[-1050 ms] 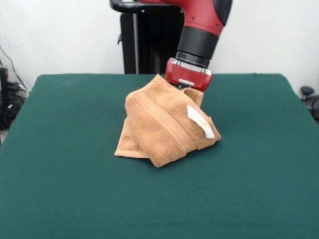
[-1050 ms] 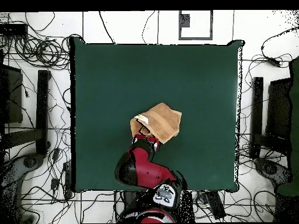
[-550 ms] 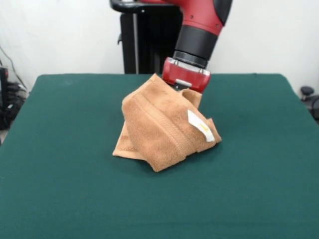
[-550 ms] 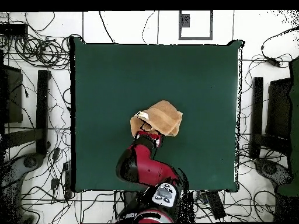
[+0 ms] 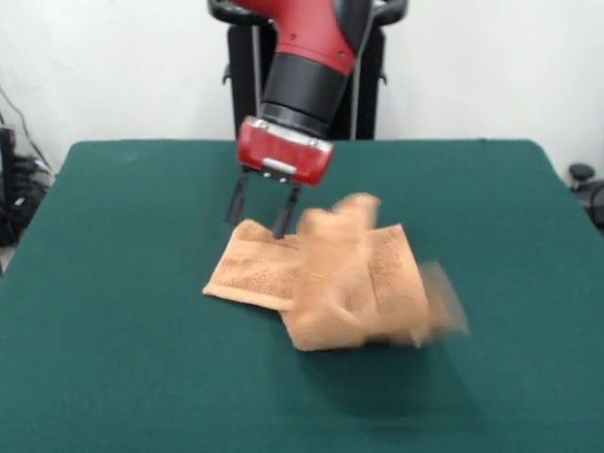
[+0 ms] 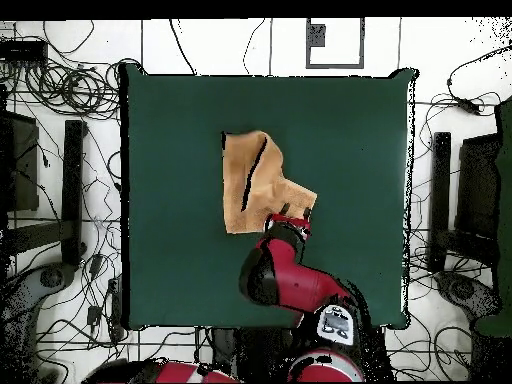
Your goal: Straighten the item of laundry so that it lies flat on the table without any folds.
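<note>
Under your gripper and off to its right in the front view lies the towel on the green table. A moment ago your gripper held the towel up in a bunched heap. Now it has let go; its two fingers hang apart with nothing between them. The towel has dropped and spread wider. Its right end is blurred and moving. It looks flatter, but folds remain, so the job is not done.

You see the gripper above the towel's left part, its two fingers apart and empty, towel rumpled and blurred on the table.
</note>
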Available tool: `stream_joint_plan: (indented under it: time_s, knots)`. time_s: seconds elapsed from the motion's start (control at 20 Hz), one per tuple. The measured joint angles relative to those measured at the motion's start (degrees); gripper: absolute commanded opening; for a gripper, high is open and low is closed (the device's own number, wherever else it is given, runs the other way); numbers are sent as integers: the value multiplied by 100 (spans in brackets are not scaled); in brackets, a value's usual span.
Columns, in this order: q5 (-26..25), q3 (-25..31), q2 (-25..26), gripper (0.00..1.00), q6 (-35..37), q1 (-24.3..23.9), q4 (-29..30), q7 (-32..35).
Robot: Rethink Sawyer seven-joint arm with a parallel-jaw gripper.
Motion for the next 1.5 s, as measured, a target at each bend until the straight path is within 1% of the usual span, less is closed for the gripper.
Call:
stream_joint_plan:
  time_s: [0.15,0.35,0.6,0.75,0.9,0.95,1.05,1.15,1.35,1.5]
  knots:
    - [-71,6,3,100,-11,-160,-141,0]
    - [-82,29,4,100,-17,-226,-248,0]
    - [-63,47,1,100,-19,-203,-262,0]
    - [123,48,-29,100,74,-73,-188,0]
    - [431,39,-80,100,359,170,-93,0]
    - [670,8,-91,100,579,403,-18,0]
    - [868,-36,-90,100,721,634,51,0]
    - [968,-61,-91,100,781,785,95,0]
    - [1538,-192,-88,100,971,1460,243,0]
    - [1777,-236,-96,100,1058,1712,276,0]
